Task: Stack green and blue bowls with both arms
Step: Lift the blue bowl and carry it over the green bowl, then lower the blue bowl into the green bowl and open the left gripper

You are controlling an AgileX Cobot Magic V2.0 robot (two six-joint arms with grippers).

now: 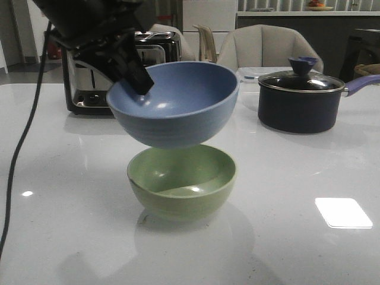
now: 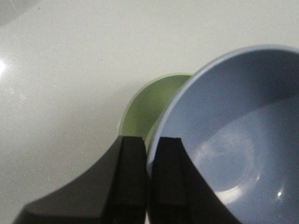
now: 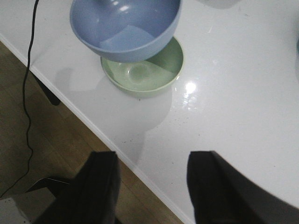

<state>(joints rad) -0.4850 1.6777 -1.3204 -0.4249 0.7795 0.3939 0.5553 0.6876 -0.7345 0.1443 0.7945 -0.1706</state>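
Note:
The pale green bowl (image 1: 181, 181) stands upright on the white table (image 1: 297, 178). My left gripper (image 1: 141, 83) is shut on the rim of the dusty blue bowl (image 1: 178, 107) and holds it tilted just above the green bowl. In the left wrist view my left gripper (image 2: 149, 144) pinches the blue bowl (image 2: 233, 140) at its rim, with the green bowl (image 2: 149, 105) below. My right gripper (image 3: 152, 161) is open and empty over the table's front edge; it is out of the front view. The right wrist view shows the blue bowl (image 3: 124, 28) over the green bowl (image 3: 145, 74).
A dark navy lidded saucepan (image 1: 300, 98) stands at the back right. A chrome toaster (image 1: 95, 71) stands at the back left. A black cable (image 1: 21, 148) hangs down the left side. The table edge (image 3: 140, 170) runs under my right gripper, wood floor beyond.

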